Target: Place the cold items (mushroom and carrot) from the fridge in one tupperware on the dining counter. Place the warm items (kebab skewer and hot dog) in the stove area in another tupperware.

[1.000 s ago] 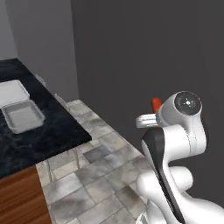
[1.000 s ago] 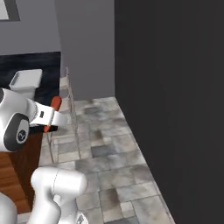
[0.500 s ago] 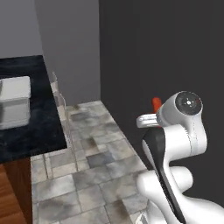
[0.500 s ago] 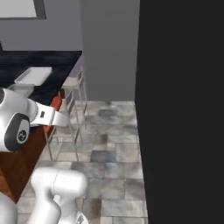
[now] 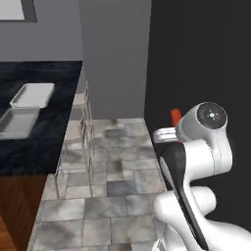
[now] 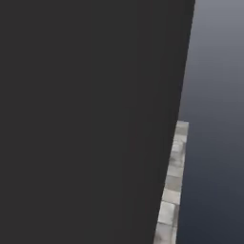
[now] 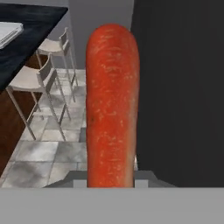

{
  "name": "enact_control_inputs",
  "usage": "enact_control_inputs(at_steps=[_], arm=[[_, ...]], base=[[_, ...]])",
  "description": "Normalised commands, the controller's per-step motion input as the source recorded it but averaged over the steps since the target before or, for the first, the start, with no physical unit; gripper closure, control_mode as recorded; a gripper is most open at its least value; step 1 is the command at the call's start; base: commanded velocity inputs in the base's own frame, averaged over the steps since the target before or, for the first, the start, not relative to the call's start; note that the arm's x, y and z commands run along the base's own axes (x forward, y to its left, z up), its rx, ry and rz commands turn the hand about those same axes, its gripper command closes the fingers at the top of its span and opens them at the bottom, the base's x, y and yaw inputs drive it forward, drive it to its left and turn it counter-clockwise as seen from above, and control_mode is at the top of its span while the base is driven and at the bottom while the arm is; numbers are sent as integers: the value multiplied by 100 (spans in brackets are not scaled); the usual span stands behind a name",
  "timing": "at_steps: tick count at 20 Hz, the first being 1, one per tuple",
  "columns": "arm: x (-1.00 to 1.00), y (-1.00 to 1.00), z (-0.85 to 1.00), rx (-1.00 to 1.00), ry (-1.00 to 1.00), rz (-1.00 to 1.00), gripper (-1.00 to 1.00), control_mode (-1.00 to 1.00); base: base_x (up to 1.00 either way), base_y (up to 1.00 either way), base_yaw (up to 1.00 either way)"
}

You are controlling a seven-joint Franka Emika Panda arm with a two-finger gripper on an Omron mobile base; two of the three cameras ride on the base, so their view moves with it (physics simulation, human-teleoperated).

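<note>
Hand view: the pincer (image 7: 110, 183) is clamped on the carrot (image 7: 112, 105), which stands straight up the middle of the picture, orange-red with a rounded end. Only the pincer's base shows at the bottom, either side of the carrot. From the left base view the carrot's tip (image 5: 175, 115) pokes up just behind the white arm, close beside a tall dark panel (image 5: 201, 54) on the right.

Compared with a second ago, the whole scene has swung across both base views while the arm and carrot hold the same pose, so the base has been driving and turning, not the things moving. The counter (image 5: 44, 112), black stone on a brown wood base, now lies to the left and ahead, with both tupperwares (image 5: 33, 94) on it, one (image 5: 18, 122) nearer than the other. Both look empty, though the view is too coarse to be sure. The right base view, which showed floor and counter a moment ago, now faces the dark panel (image 6: 90, 119) at close range, with a thin strip of tiled floor (image 6: 172, 186) beside it.

This suggests the carrot is being carried to the counter and the drop-off is not yet within reach; the mushroom and warm items remain to be dealt with.

Pale stools (image 7: 48, 76) stand along the counter's right-hand side, above grey tiled floor. They and the close dark panel look like the main obstacles to the approach.
</note>
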Motion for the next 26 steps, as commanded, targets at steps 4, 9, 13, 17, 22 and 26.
enact_control_inputs(at_steps=[4, 9, 13, 17, 22, 26], arm=[[0, 0, 0, 0, 0, 0, 100, 100], [0, 0, 0, 0, 0, 0, 100, 100], [0, 0, 0, 0, 0, 0, 100, 100], [0, 0, 0, 0, 0, 0, 100, 100], [0, 0, 0, 0, 0, 0, 100, 100], [0, 0, 0, 0, 0, 0, 100, 100]], base=[[77, -66, 56], [84, -60, 59], [86, -59, 60], [85, -63, 56], [82, -70, 53], [77, -73, 52]])
